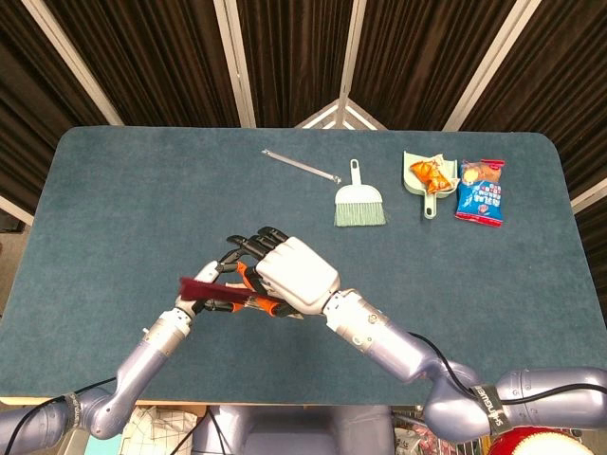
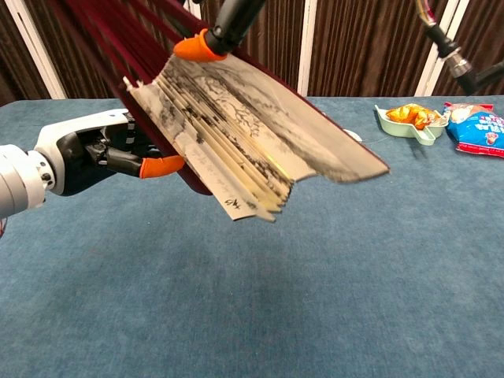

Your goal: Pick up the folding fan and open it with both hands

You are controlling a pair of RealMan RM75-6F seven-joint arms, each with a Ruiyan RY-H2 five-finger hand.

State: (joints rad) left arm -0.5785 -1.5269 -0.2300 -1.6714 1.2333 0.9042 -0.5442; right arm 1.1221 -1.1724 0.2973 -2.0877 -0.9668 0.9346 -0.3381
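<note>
Blue felt covers the table point(image 1: 114, 190), and I have wide bare stretches of it to the left, right and far side of both hands, with the near edge close below them. My right hand point(image 1: 289, 270) holds the folding fan point(image 2: 236, 126) from above over the near-centre of the table; from the chest camera only one orange-tipped finger point(image 2: 206, 46) of it shows, pressing the top of the fan, the rest cut off by the frame. My left hand point(image 2: 102, 153) sits just left of the fan with its fingers curled toward the dark red ribs, but I cannot tell whether it grips them. The fan is partly spread, its paper folds still bunched, and its right tip is blurred. Well apart along the far side lie a snack bag point(image 1: 480, 191), a small brush point(image 1: 358, 199), a green dustpan point(image 1: 420, 180) with a wrapper in it, and a thin metal rod point(image 1: 301, 165)
</note>
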